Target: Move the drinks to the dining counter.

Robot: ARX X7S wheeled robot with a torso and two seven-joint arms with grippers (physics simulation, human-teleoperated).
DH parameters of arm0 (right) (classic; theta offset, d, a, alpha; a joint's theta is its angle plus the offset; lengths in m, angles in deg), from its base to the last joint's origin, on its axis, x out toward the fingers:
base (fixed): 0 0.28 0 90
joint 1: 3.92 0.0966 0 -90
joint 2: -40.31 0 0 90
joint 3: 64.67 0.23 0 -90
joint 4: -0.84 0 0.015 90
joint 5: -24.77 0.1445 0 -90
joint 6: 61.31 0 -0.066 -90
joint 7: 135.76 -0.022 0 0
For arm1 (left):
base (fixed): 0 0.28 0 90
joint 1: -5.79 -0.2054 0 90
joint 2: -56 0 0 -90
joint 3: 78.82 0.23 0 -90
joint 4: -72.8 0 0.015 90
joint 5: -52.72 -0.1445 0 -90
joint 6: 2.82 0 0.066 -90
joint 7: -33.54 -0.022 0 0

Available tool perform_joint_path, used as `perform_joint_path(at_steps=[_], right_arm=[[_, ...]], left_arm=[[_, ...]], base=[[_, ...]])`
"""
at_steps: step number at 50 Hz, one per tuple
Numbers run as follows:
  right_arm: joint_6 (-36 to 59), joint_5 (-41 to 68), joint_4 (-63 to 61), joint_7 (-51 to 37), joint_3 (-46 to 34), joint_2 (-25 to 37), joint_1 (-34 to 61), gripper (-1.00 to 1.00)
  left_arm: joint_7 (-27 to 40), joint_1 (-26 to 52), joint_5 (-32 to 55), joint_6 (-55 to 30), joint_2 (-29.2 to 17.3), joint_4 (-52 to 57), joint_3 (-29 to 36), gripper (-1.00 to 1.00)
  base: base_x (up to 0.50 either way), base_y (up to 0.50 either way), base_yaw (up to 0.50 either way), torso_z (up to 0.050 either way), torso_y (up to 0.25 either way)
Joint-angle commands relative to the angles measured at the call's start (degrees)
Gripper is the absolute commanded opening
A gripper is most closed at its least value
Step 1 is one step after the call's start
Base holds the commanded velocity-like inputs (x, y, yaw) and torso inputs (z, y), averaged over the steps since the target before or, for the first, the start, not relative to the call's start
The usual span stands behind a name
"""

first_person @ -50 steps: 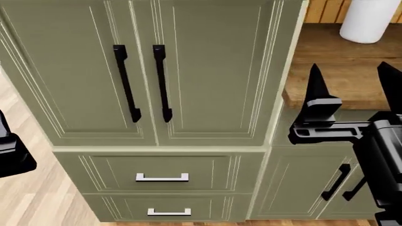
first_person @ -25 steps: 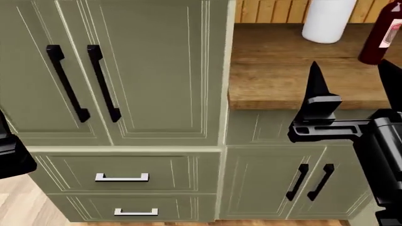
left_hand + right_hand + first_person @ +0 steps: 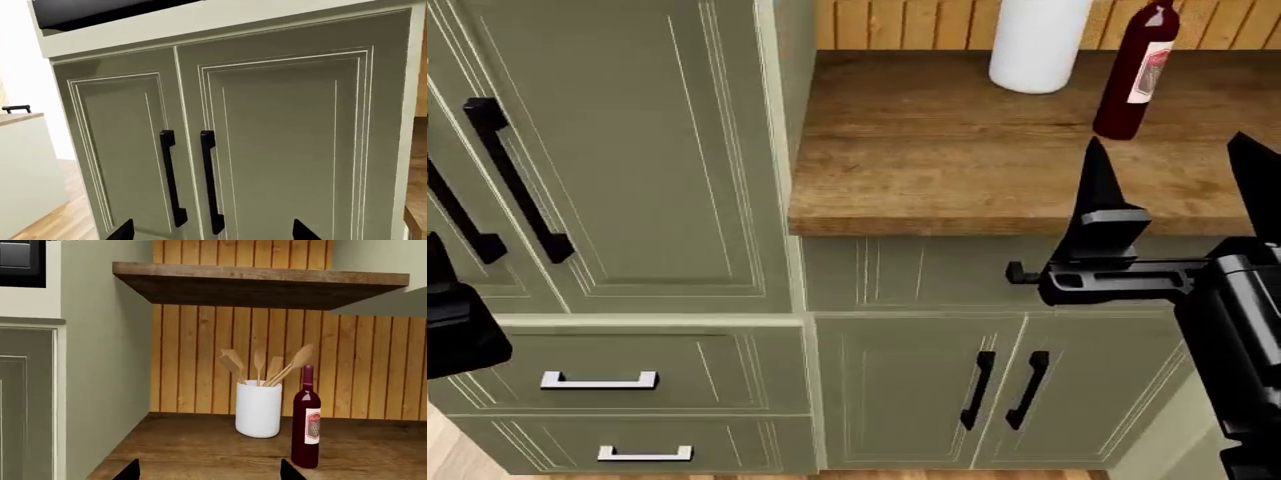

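Over on the left stands a tall sage-green cabinet [image 3: 627,150] with two long black handles [image 3: 190,182] side by side on its doors, and drawers [image 3: 614,375] with pale metal pulls beneath. The left pincer [image 3: 454,320] hangs low in front of that cabinet, only a dark block at the edge of the head view; in its own wrist view just two black tips peek in with a wide gap between them, so it is spread apart and holding nothing. No drink is anywhere near it.

Moving right, the dark wood surface [image 3: 961,170] begins beside the tall cabinet, over lower doors with black handles, backed by upright wooden planks with a shelf [image 3: 260,285] above. A white crock [image 3: 258,409] full of wooden utensils [image 3: 263,367] sits toward the back. Just to its right, and a bit nearer the front, the wine bottle [image 3: 1132,72] stands upright, dark red with a white label.

Farther right, the right pincer [image 3: 1174,190] hovers at the front edge of the surface, its two black fingers [image 3: 1101,205] pointing up and well apart, empty. The bottle stands beyond it, roughly in line with the left finger, clearly apart from both.
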Motion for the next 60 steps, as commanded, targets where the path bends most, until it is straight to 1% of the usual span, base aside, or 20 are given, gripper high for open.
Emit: perform_joint_path(at_steps=[1, 19, 24, 31, 42, 46, 50, 56, 60], right_arm=[[-0.01, -1.65, -0.47, 1.21, 0.28, -0.21, -1.34, 1.00], [-0.10, -1.32, -0.02, 1.06, -0.36, -0.14, -0.17, 1.00], [-0.20, -1.62, -0.15, 1.23, -0.24, -0.10, -0.66, 1.00], [-0.35, -1.80, 0.03, 0.52, -0.17, -0.06, -0.87, 1.00], [-0.64, -0.70, 0.17, -0.71, -0.26, 0.43, -0.53, 1.00], [-0.66, -1.75, -0.17, 0.18, 0.26, 0.62, -1.49, 1.00], [-0.25, -1.30, 0.00, -0.63, -0.53, 0.69, -0.50, 1.00], [-0.37, -1.12, 0.02, -1.43, -0.63, 0.74, -0.35, 1.00], [-0.46, -0.87, 0.04, -1.67, -0.69, 0.82, -0.32, 1.00]], left_arm=[[0.23, 0.62, -0.61, 0.25, -0.19, -0.22, 1.71, 1.00], [-0.06, 1.64, -1.22, 1.11, -0.75, -0.36, 3.45, 1.00], [-0.14, 0.43, -0.90, 0.86, -0.53, -0.05, 1.84, 1.00], [-0.39, -0.09, -1.26, 0.51, -0.07, -0.07, 1.40, 1.00], [-0.41, -0.87, -0.91, 0.26, 0.14, 0.11, 0.22, 1.00], [-0.52, -0.22, -1.38, 0.31, 0.22, -0.11, 1.25, 1.00], [-0.40, 0.47, -1.48, 0.62, 0.00, -0.20, 2.19, 1.00], [0.04, 1.60, -1.30, 1.34, -0.81, -0.33, 3.56, 1.00], [-0.11, 1.22, -1.43, 1.25, -0.66, -0.30, 3.24, 1.00]], base=[[0.35, -0.50, 0.00, 0.000, 0.000], [0.45, -0.41, 0.00, 0.000, 0.000], [0.50, -0.35, 0.00, 0.000, 0.000], [0.50, -0.32, 0.00, 0.000, 0.001], [0.06, -0.02, 0.00, 0.000, 0.001], [0.37, -0.10, 0.00, 0.000, 0.000], [0.47, -0.15, 0.00, 0.000, 0.000], [0.03, 0.00, 0.00, 0.000, 0.002], [0.00, 0.00, 0.00, 0.000, 0.000]])
